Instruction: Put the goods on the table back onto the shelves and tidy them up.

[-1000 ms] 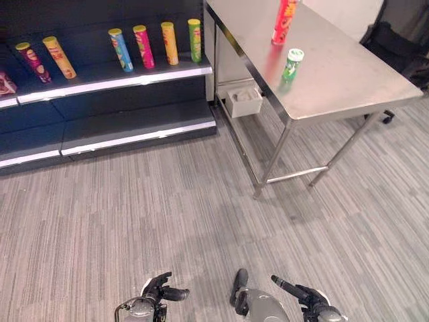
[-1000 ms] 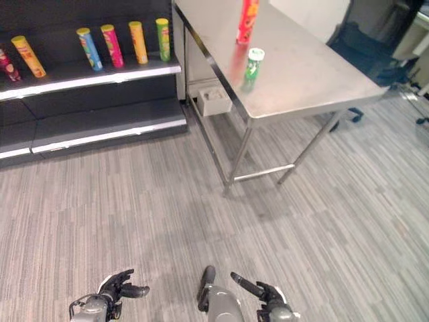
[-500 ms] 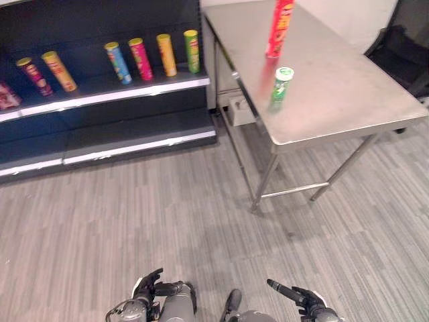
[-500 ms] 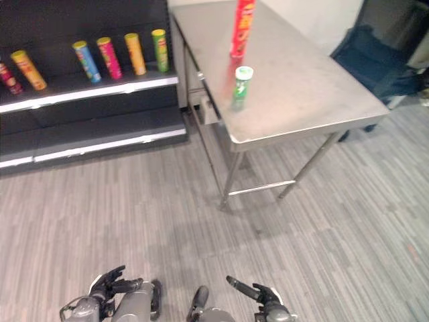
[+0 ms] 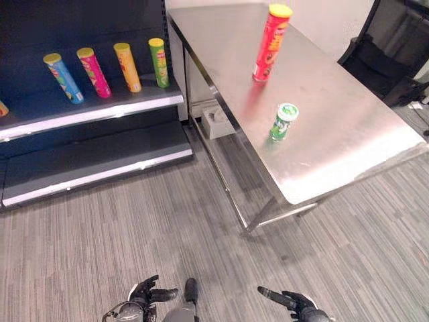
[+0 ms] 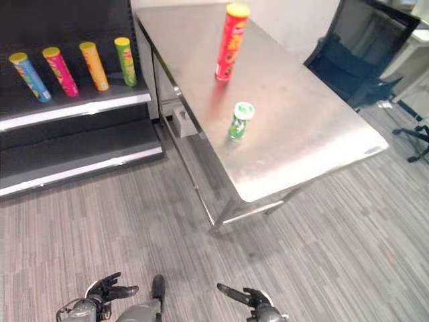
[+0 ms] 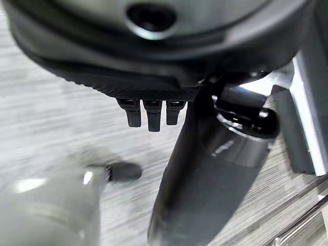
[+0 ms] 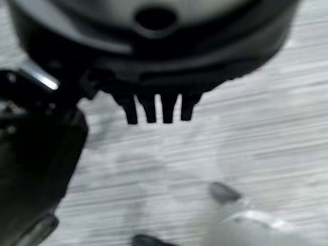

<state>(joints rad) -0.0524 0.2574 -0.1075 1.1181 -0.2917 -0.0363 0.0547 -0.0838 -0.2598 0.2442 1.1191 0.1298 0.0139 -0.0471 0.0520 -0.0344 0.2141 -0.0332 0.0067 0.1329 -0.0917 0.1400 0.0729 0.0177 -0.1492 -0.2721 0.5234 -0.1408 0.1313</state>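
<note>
At ten o'clock, four tubes are seen upright on the upper shelf [image 5: 94,111]: a blue tube [image 5: 63,78], a pink tube [image 5: 93,72], an orange tube [image 5: 127,66] and a green tube [image 5: 158,62]. At one o'clock, on the steel table [image 5: 348,134], a tall red tube [image 5: 271,42] stands, with a short green can [image 5: 283,121] nearer the front edge, apart. At six o'clock, low over the carpet, the left hand [image 5: 146,294] and the right hand [image 5: 289,302] are held empty, fingers loosely spread.

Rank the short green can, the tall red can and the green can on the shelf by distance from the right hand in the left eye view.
From the right hand, low in the view:
1. Short green can, near the table's front end.
2. Tall red can, farther back on the table.
3. Green shelf can, far left, on the shelf.
</note>
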